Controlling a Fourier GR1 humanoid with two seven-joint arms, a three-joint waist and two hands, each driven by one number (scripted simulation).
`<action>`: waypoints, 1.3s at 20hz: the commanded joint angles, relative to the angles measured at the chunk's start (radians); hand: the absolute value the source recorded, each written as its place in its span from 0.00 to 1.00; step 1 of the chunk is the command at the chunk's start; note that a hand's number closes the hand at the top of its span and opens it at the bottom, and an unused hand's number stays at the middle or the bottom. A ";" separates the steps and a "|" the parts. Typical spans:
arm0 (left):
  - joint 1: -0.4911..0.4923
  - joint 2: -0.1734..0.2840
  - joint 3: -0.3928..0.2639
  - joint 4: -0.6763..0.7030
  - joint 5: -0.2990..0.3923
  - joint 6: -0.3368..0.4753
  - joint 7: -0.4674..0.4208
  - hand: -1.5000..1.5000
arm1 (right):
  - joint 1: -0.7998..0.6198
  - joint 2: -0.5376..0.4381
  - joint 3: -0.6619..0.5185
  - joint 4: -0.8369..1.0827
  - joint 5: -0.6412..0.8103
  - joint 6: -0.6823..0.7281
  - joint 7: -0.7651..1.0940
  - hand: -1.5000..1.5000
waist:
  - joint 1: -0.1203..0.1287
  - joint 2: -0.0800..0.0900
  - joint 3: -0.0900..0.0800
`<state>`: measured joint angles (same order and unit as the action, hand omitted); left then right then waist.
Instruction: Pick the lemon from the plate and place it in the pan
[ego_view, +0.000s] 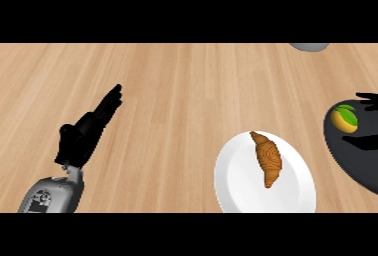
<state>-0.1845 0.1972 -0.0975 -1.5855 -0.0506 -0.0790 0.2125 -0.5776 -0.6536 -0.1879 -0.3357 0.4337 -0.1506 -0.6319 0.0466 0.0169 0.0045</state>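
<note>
The left hand (88, 131) rests at about nine o'clock in the head view, fingers straight and pointing up toward one o'clock, holding nothing. The right hand (367, 100) shows only as black fingers at the three o'clock edge; how far they are curled I cannot tell.

The lemon (344, 120), yellow with a green patch, lies at three o'clock over the dark pan (347, 155), between those right fingers. Whether they touch it, or whether it already sits on the pan's floor, cannot be made out. Its long axis runs roughly from eleven to five o'clock.

The white plate (295, 190) at five o'clock holds only a croissant (269, 159). A grey object (310, 46) peeks in at one o'clock.

The right hand is far nearer the lemon; the left is well apart. By my judgement, the task is at or near the release.
</note>
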 joint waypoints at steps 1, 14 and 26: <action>0.029 0.025 0.021 -0.023 0.020 -0.029 -0.029 0.50 | -0.071 0.005 -0.058 0.088 -0.051 0.065 -0.061 0.00 | 0.014 0.003 0.002; -0.003 -0.002 0.017 -0.005 -0.001 -0.003 -0.007 0.50 | -0.034 -0.155 -0.281 0.203 -0.293 0.576 -0.194 0.00 | -0.010 0.005 0.004; 0.046 0.031 0.060 -0.027 0.026 -0.030 -0.024 0.50 | 0.186 -0.197 -0.288 0.124 -0.321 0.752 -0.443 0.00 | -0.034 -0.006 0.004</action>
<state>-0.1493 0.2149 -0.0556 -1.6112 -0.0327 -0.1008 0.1999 -0.4599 -0.8301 -0.4701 -0.2038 0.1250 0.4095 -0.8854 0.0203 0.0139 0.0093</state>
